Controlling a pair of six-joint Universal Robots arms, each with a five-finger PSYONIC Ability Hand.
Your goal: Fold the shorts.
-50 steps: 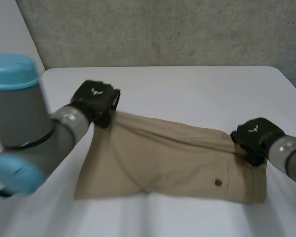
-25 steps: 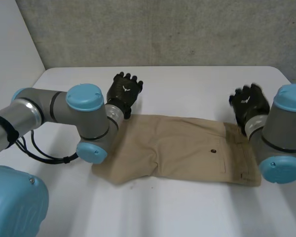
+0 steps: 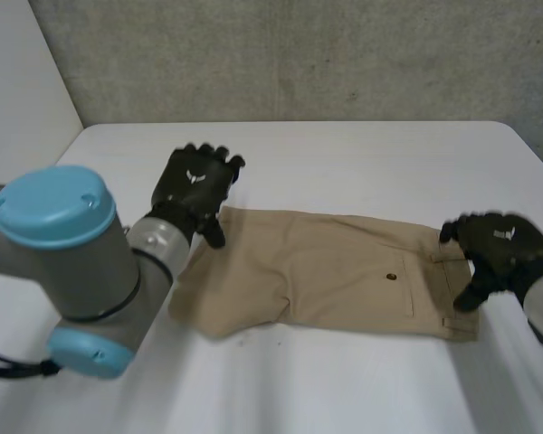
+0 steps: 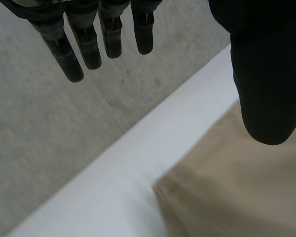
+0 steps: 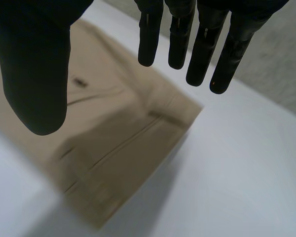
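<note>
**Left side.** I have the left hand (image 3: 193, 183) above the table (image 3: 362, 149), at the far left corner of the khaki shorts (image 3: 317, 271), by the leg end. Its fingers are straight and spread, with the thumb apart, and it holds nothing. In its wrist view the cloth corner lies below the thumb. I cannot tell whether the thumb touches it.

**Centre.** The shorts lie flat across the middle of the table, long axis parallel to the far edge. The leg end points left and the waistband (image 3: 454, 294) points right. One pocket button (image 3: 392, 277) faces up. The outline reads as one leg laid on the other, so I judge the lengthwise fold complete.

**Right side.** The right hand (image 3: 500, 256) hovers over the waistband end, fingers extended and apart, gripping nothing.

**Step in hand.** Both hands are free between folds. In my judgement the next move is to take hold at the waistband end with the right hand while the left stays at the leg end, and adjust the shorts.
</note>
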